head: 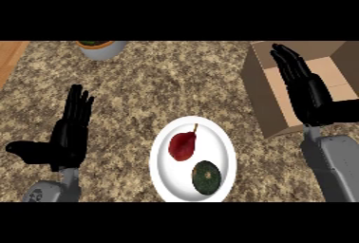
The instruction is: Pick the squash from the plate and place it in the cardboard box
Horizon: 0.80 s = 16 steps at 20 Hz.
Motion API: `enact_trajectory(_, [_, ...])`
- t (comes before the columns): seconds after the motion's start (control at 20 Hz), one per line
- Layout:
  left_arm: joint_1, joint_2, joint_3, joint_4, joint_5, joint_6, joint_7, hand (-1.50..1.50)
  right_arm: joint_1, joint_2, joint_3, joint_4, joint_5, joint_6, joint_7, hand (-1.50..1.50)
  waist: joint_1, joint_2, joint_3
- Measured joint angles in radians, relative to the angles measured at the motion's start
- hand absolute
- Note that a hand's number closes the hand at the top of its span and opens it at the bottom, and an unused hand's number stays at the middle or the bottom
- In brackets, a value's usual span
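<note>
A white plate (222, 142) lies on the counter at lower centre. On it sit a dark green round squash (206, 177) at the near side and a red pear (184, 145) with a stem just beyond it. An open cardboard box (263, 90) stands at the upper right. My right hand (307, 92) is open with fingers straight, held over the box's left part, well right of the plate. At the left of the plate my left hand (69, 133) is open, fingers pointing away, thumb out to the left. Neither hand touches anything.
A grey pot (104, 49) with a plant stands at the far left, cut by the top edge. A wooden strip (8, 57) borders the granite counter (161, 85) at the upper left.
</note>
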Motion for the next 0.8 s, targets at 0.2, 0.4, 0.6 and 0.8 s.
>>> enact_trajectory(0.2, [0.018, 0.026, 0.003, 0.067, -0.041, 0.007, 0.007, 0.0, 0.099, 0.0, 0.052, -0.145, 0.113, -0.125, 0.057, 1.5, 0.011, -0.001, 0.001])
enact_trajectory(0.4, [0.054, 0.077, 0.015, 0.131, -0.076, 0.025, 0.041, 0.0, 0.168, -0.104, 0.133, -0.183, 0.339, -0.216, 0.123, 1.5, -0.005, -0.003, -0.012])
enact_trajectory(0.6, [0.085, 0.096, 0.02, 0.167, -0.084, 0.029, 0.064, 0.0, 0.286, -0.082, 0.188, -0.284, 0.511, -0.394, 0.176, -1.5, -0.022, -0.023, -0.019])
enact_trajectory(0.8, [0.093, 0.106, 0.025, 0.187, -0.084, 0.023, 0.077, 0.0, 0.427, -0.098, 0.269, -0.412, 0.718, -0.508, 0.235, -1.5, -0.024, -0.026, -0.02])
